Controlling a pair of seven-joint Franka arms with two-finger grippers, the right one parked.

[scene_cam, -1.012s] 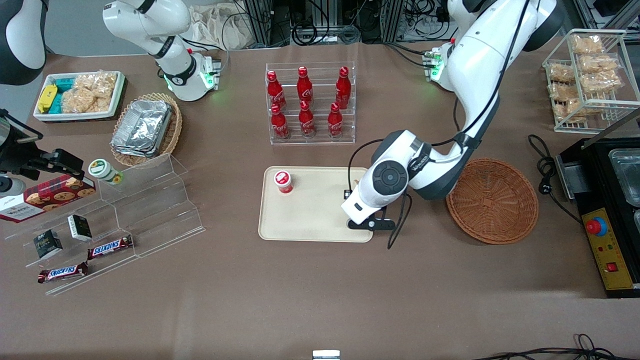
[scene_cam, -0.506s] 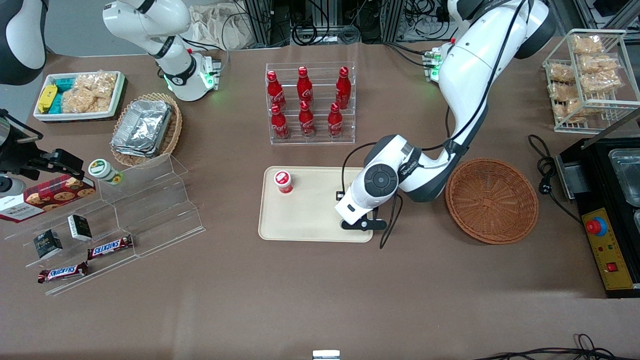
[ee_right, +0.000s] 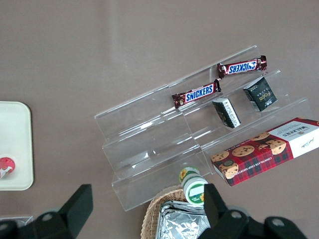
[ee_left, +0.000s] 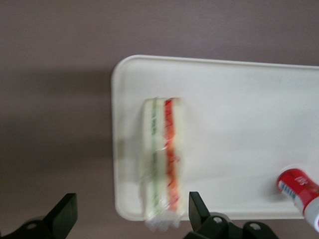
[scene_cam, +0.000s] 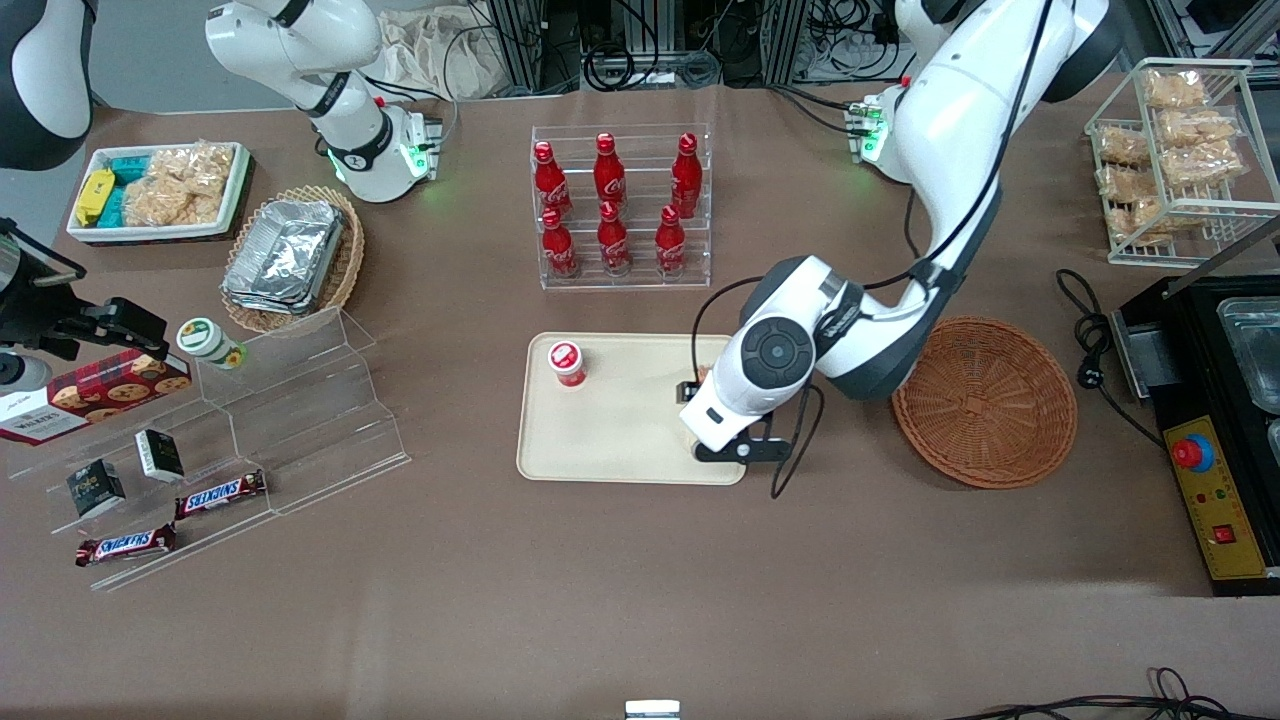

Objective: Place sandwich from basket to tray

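My arm bends low over the flat cream plastic tray [ee_left: 239, 129]. My end effector [ee_left: 130, 215] hangs spread wide above the triangle bread sandwich [ee_left: 163, 154], lying on the tray near its edge.

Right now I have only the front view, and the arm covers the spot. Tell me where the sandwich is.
Observer: The sandwich lies on the tray, close along one short rim, with its red and green filling stripes facing up.
Operator: Report the gripper.
Observer: The gripper is above the sandwich's end with its fingers spread wide, holding nothing.
Operator: Check it against the red-capped bottle.
Observer: The bottle stands on the same tray, well apart from the sandwich, with bare tray between them.
Operator: Confirm it sits fully inside the rim.
Observer: Not quite, I think: one end of its wrapper seems to reach over the tray's long rim.
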